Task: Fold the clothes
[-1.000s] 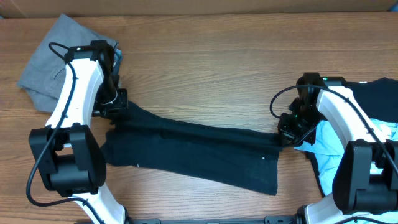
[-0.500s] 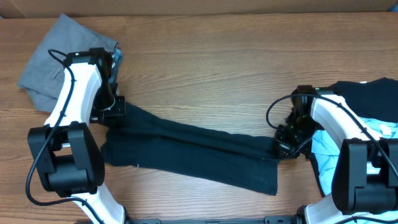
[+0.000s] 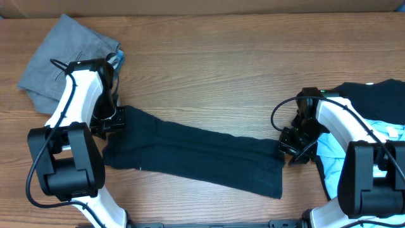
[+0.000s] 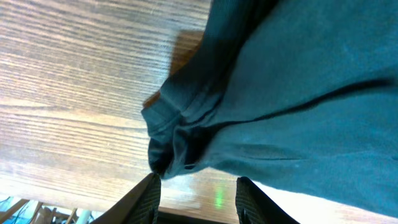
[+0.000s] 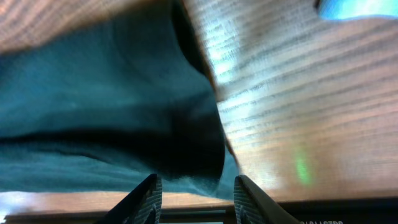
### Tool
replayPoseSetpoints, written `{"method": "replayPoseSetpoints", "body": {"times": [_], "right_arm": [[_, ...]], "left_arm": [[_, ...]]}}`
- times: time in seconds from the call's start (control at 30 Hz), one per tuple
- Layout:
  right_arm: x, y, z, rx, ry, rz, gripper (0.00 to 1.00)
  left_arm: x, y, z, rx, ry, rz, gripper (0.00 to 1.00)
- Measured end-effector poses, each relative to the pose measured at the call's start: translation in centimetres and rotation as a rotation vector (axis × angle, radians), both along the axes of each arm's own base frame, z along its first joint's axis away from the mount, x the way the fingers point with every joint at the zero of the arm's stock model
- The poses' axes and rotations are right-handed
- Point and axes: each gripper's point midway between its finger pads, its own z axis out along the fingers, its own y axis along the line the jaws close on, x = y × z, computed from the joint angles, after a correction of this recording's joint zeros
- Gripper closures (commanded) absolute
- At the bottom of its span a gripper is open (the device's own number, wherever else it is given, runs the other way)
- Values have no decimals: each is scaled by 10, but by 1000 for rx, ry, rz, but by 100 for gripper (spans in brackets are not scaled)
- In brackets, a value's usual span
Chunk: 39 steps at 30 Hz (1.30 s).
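Overhead view: jaws apart at both ends

We are seeing the left gripper [image 4: 198,179] spread, the bunched end of the dark navy T-shirt [image 4: 280,93] just past its tips; the right gripper [image 5: 196,178] is standing spread too. The shirt is lying in a long band on the table [image 3: 221,76] between them.

The dark navy shirt [image 3: 196,155], folded into a long band, lies flat on the desk [image 3: 221,69], slanting from left to near right. A grey garment [image 3: 50,63] lies far left; a light-blue tee [image 3: 332,142] and a black garment [image 3: 373,101] lie at the right edge.
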Motion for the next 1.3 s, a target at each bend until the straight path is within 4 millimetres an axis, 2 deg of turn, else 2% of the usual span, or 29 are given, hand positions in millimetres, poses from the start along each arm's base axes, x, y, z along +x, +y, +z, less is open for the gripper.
{"method": "replayPoseSetpoints", "body": {"times": [0.1,0.27,0.4,0.53,0.63,0.73,0.83,0.9,0.93,0.97,1.0,1.13,1.17,1.23,1.3], "right_arm": [[11,0,-4,1,-47,-3,57],[16,2,-5,18,-75,7,50],[16,3,-5,29,-75,11,50],[3,6,-9,44,-36,5,52],[-10,9,-15,63,1,-5,65],[-16,13,-17,86,15,-12,82],[-16,16,-15,102,18,-21,87],[-19,17,-12,109,27,-21,87],[-21,17,-10,109,29,-22,84],[-22,17,-8,107,29,-24,77],[-23,16,-4,101,24,-29,75],[-23,10,-1,53,15,-48,76],[-23,9,-2,44,17,-53,74],[-23,7,-2,29,20,-61,63],[-23,7,-3,22,21,-66,60]], "left_arm": [[0,1,9,1,8,1,58],[17,-1,26,-17,-51,3,55],[27,-14,24,-95,-95,-3,55],[29,-25,21,-162,-107,-11,54],[27,-31,12,-197,-105,-20,55],[28,-35,1,-221,-122,-22,61],[24,-39,-5,-243,-114,-20,68],[24,-40,-6,-251,-113,-22,76],[24,-40,-6,-254,-114,-23,78],[24,-41,-6,-258,-115,-23,79],[24,-41,-6,-261,-116,-25,79],[28,-43,-6,-272,-133,-25,69],[30,-44,-6,-275,-141,-27,66],[33,-45,-7,-284,-154,-27,60],[38,-48,-7,-304,-177,-31,53]]}}
